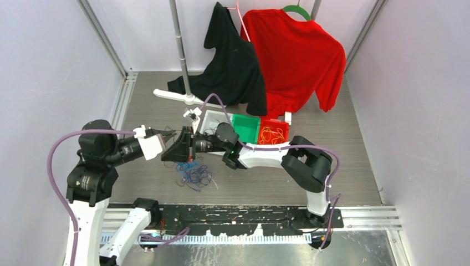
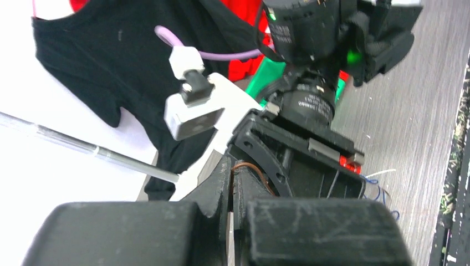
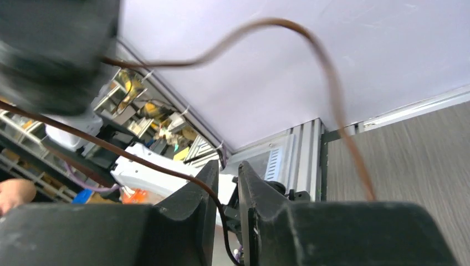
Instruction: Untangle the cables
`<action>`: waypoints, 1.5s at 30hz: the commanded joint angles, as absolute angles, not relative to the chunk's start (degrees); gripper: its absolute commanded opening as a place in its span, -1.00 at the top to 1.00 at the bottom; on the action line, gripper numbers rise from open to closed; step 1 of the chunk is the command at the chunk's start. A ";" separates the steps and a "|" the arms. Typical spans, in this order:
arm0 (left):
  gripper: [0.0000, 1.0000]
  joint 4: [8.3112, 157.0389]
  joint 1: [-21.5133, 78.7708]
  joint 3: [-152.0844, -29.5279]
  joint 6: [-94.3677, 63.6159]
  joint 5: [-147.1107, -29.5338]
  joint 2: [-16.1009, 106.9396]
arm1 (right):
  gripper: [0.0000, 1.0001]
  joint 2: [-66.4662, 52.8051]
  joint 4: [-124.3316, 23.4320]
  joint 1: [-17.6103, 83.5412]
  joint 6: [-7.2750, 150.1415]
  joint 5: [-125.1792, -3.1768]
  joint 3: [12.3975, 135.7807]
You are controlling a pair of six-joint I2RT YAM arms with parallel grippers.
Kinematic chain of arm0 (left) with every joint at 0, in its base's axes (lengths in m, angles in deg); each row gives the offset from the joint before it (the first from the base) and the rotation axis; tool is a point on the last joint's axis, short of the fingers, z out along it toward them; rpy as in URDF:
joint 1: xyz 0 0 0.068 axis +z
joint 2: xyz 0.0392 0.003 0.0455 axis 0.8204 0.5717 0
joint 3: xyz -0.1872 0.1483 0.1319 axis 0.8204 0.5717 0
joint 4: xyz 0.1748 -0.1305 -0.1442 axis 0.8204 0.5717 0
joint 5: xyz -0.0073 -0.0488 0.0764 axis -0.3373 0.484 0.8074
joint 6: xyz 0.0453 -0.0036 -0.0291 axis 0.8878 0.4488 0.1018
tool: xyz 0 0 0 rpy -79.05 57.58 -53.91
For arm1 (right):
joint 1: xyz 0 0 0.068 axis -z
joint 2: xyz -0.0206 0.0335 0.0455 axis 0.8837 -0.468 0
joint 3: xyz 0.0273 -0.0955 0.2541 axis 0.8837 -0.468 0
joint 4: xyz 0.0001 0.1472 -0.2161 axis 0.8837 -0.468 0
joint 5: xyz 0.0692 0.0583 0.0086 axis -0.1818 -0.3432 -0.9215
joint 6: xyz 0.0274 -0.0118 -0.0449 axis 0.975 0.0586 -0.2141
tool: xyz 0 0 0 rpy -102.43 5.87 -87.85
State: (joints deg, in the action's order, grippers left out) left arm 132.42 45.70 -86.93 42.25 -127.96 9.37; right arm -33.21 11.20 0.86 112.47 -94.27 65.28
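A loose tangle of blue and dark cables (image 1: 193, 174) lies on the table below the two grippers, which meet nose to nose above it. My left gripper (image 2: 231, 166) is shut on a thin brown cable (image 2: 252, 168) that arches out from between its tips; from above this gripper (image 1: 176, 148) sits just left of the right one. The jaws of my right gripper (image 3: 227, 169) stand slightly apart, and the brown cable (image 3: 327, 72) hangs loosely through the gap and loops up overhead. From above, the right gripper (image 1: 197, 145) faces left.
A white bin (image 1: 213, 119), a green bin (image 1: 246, 127) and a red bin (image 1: 273, 132) holding orange cables stand behind the grippers. A garment stand (image 1: 180, 61) with a black garment (image 1: 233, 61) and a red sweater (image 1: 296, 55) is at the back.
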 commanded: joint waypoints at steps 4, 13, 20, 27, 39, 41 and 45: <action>1.00 125.37 45.46 -95.02 36.58 -125.48 9.25 | 0.53 -31.55 13.06 0.27 107.02 -81.78 61.73; 1.00 112.36 45.46 -104.29 33.72 -116.10 13.40 | 0.54 -32.73 4.15 -2.81 93.18 -70.71 56.99; 1.00 97.63 45.48 -109.25 32.81 -107.68 17.35 | 0.37 -35.47 5.04 -3.80 91.82 -66.89 54.53; 1.00 97.52 45.46 -112.27 25.03 -113.36 19.63 | -0.11 -27.15 4.66 -2.23 89.95 -63.14 51.88; 1.00 94.88 45.47 -100.56 3.01 -121.24 18.66 | -0.30 -20.26 2.27 5.21 91.06 -60.82 55.59; 1.00 93.94 45.38 -98.75 0.65 -122.16 19.21 | -0.28 -19.08 2.64 6.09 91.44 -60.78 53.47; 1.00 92.09 45.06 -97.87 -1.48 -123.93 22.64 | -0.24 -13.00 -0.29 7.14 88.99 -57.61 46.92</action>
